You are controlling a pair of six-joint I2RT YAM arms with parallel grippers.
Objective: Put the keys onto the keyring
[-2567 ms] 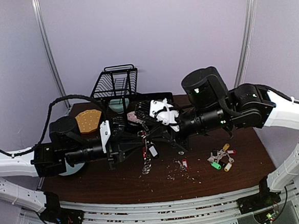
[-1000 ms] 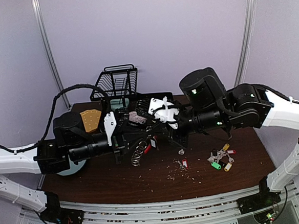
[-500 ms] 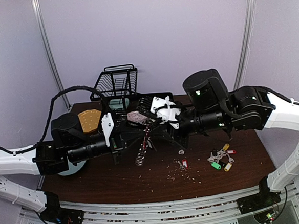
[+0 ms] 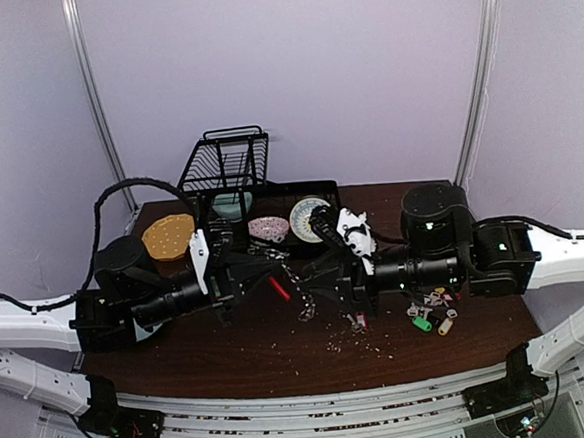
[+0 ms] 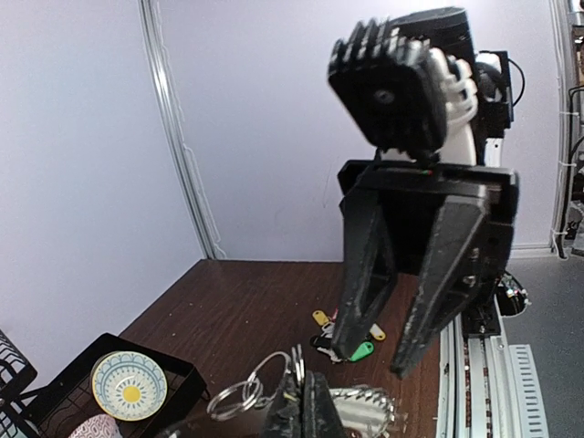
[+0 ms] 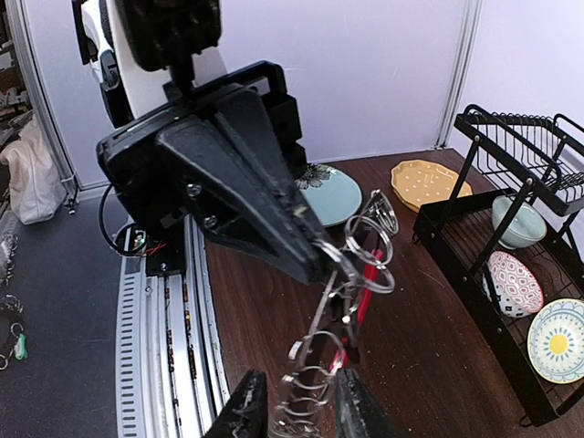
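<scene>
Left tool (image 6: 319, 260), stretched level toward the right arm, clamps the keyring (image 6: 363, 290); right tool (image 5: 376, 359) faces it, fingers parted.

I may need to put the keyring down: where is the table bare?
Bare: the near-left strip of table, between the keyring and the near edge, and the near-right corner beyond the keys. Crowded: crumbs mid-front, rack and tray along the back.
</scene>
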